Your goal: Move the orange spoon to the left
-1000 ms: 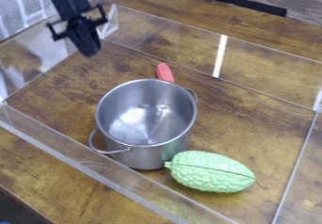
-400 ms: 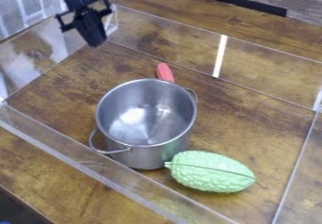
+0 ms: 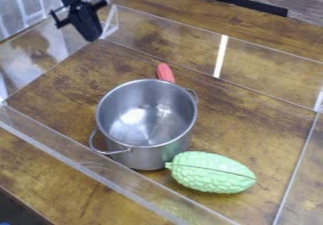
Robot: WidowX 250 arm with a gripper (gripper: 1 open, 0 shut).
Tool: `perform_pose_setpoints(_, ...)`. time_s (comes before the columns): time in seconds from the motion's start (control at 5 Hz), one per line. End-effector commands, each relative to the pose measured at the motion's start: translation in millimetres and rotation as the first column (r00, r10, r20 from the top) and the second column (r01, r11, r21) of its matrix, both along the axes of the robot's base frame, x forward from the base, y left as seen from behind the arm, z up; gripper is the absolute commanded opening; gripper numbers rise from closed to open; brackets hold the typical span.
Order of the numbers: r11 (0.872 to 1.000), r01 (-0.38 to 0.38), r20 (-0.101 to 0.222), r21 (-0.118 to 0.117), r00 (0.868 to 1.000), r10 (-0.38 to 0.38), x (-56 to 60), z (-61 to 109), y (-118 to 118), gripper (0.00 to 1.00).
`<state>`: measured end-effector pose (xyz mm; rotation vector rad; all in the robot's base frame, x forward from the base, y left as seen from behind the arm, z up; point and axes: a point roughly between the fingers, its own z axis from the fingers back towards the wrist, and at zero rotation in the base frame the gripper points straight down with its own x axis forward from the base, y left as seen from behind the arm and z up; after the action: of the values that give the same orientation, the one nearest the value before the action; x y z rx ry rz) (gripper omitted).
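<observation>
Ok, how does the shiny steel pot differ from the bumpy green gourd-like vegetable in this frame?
The shiny steel pot is round, smooth, reflective and open on top; the bumpy green gourd-like vegetable is oval, matte and ridged. The pot is clearly the larger, standing upright, while the vegetable lies on its side. The pot hides most of the orange spoon behind it; the vegetable hides a little of the pot. Both rest on the wooden table, close together.

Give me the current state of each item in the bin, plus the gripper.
orange spoon: behind the steel pot, only the handle end showing, not held.
steel pot: upright, empty, handle toward the front.
green gourd: lying on its side in front of the pot.
gripper: shut, holding nothing, at back left.
</observation>
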<state>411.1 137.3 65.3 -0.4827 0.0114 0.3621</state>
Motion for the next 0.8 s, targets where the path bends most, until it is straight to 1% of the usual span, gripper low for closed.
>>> perform_pose_setpoints(0.0,0.999,0.034,0.051,0.02,0.998,-0.035,12.8,-0.1,-25,0.0)
perform_pose_setpoints(0.2,0.997,0.078,0.051,0.019,0.996,-0.079,31.8,10.2,-46,0.0)
perform_pose_setpoints(0.4,0.995,0.102,0.061,0.009,0.993,-0.103,46.0,22.7,-61,0.0)
perform_pose_setpoints(0.6,0.986,0.166,0.059,-0.005,0.984,-0.165,46.4,29.7,-81,0.0)
